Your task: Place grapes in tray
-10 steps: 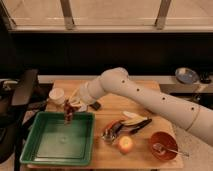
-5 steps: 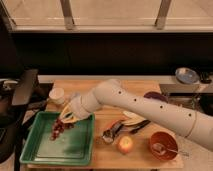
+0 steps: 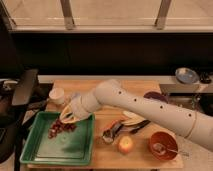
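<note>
Your gripper (image 3: 68, 118) hangs over the tray's (image 3: 35, 155) far right corner, just above the grapes (image 3: 59, 128); it has let go of them. The grapes lie inside the tray near its far rim. Right of the tray sit an apple (image 3: 125, 145) and an orange bowl (image 3: 163, 145).

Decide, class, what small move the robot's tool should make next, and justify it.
Probably lift the tool straight up and away. The dark reddish-purple bunch of grapes already lies inside the large square green plastic tray, near its back rim, and the tool hangs right above the bunch, so little seems left to do.
</note>
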You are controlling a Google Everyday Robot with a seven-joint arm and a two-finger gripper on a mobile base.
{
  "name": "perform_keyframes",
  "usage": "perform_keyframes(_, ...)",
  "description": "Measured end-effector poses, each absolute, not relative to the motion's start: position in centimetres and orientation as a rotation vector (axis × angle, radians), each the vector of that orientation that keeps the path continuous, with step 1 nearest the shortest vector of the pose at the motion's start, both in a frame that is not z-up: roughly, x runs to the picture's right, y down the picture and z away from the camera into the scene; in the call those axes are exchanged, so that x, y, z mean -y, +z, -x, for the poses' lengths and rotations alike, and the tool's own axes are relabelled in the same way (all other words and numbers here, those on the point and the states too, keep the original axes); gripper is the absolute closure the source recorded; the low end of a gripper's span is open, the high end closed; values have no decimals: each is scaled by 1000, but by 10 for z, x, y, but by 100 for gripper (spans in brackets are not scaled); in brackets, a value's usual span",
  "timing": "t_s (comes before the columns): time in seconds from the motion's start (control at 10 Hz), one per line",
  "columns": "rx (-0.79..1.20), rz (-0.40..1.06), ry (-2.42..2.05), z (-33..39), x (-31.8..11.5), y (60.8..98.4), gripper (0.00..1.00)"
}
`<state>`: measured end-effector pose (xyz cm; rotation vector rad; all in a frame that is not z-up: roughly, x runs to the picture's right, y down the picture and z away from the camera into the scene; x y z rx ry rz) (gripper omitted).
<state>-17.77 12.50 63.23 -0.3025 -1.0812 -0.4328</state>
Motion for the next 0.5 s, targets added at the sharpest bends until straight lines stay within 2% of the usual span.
perform_keyframes(0.2, 1082, 304, -431, 178, -126, 633, 21)
perform_keyframes(0.5, 1082, 303, -431, 177, -125, 633, 20)
